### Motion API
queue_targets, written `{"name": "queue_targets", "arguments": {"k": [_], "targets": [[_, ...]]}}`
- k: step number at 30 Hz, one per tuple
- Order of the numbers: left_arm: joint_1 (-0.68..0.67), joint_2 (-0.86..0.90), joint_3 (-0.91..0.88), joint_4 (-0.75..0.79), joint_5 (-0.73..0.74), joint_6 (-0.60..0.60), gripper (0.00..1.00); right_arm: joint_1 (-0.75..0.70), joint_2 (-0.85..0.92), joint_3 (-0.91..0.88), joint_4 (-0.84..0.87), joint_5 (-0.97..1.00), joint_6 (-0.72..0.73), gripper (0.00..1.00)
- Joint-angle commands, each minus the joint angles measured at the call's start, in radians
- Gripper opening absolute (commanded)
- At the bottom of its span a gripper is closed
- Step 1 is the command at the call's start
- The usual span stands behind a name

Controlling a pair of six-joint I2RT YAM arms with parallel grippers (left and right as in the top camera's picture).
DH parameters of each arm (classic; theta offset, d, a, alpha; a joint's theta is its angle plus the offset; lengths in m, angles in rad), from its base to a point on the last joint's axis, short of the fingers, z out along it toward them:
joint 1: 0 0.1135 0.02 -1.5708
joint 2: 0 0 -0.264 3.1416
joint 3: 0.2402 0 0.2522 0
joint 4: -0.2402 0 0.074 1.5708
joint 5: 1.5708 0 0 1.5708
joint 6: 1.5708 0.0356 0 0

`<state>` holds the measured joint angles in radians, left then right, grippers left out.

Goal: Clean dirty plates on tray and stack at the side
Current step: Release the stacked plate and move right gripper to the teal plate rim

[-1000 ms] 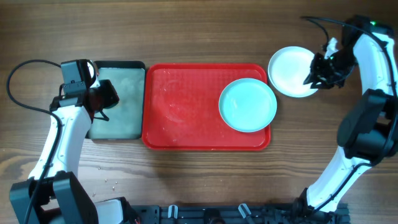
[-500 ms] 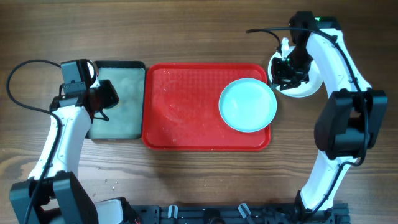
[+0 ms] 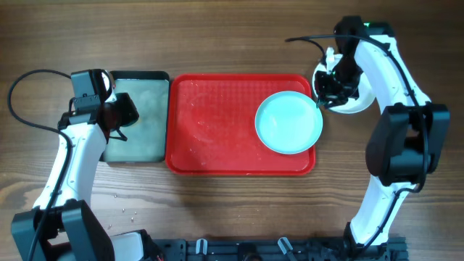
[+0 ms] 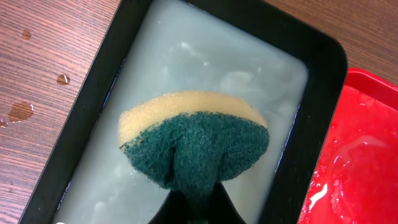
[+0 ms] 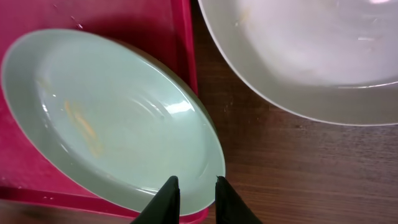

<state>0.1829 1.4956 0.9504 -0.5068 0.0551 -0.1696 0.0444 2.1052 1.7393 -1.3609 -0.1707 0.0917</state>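
Observation:
A pale aqua plate (image 3: pixel 288 122) with yellowish smears lies at the right end of the red tray (image 3: pixel 210 123). A white plate (image 3: pixel 359 101) sits on the table just right of the tray, partly under my right arm. My right gripper (image 3: pixel 326 98) hangs over the aqua plate's right rim. In the right wrist view its fingertips (image 5: pixel 194 183) stand a narrow gap apart above the aqua plate (image 5: pixel 112 118) at its edge, with the white plate (image 5: pixel 298 56) beyond. My left gripper (image 4: pixel 194 199) is shut on a green and yellow sponge (image 4: pixel 193 140).
A black-rimmed tray (image 4: pixel 323 62) of cloudy water stands against the red tray's left side, and the sponge hangs over it. Water drops (image 4: pixel 62 79) lie on the wood to its left. Small specks (image 3: pixel 127 212) dot the table near the front left.
My right arm swung left from the white plate's far side to the aqua plate's right rim, and its jaws narrowed. The left arm and sponge stayed put.

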Motion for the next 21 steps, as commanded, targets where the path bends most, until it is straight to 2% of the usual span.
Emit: {"name": "queue_targets", "arguments": {"k": [1,9,14,21], "targets": [[0.004,-0.009,-0.003,0.006,0.016,0.005,0.04,0.002,-0.02,-0.064,0.03,0.022,-0.013,0.21],[0.004,-0.009,-0.003,0.007,0.035,0.005,0.04,0.002,-0.02,-0.145,0.118,0.021,-0.013,0.21],[0.004,-0.009,-0.003,0.007,0.034,0.005,0.04,0.002,-0.02,-0.145,0.119,0.021,-0.005,0.15],[0.004,-0.009,-0.003,0.007,0.034,0.005,0.04,0.002,-0.02,-0.145,0.119,0.021,0.042,0.12]]}}
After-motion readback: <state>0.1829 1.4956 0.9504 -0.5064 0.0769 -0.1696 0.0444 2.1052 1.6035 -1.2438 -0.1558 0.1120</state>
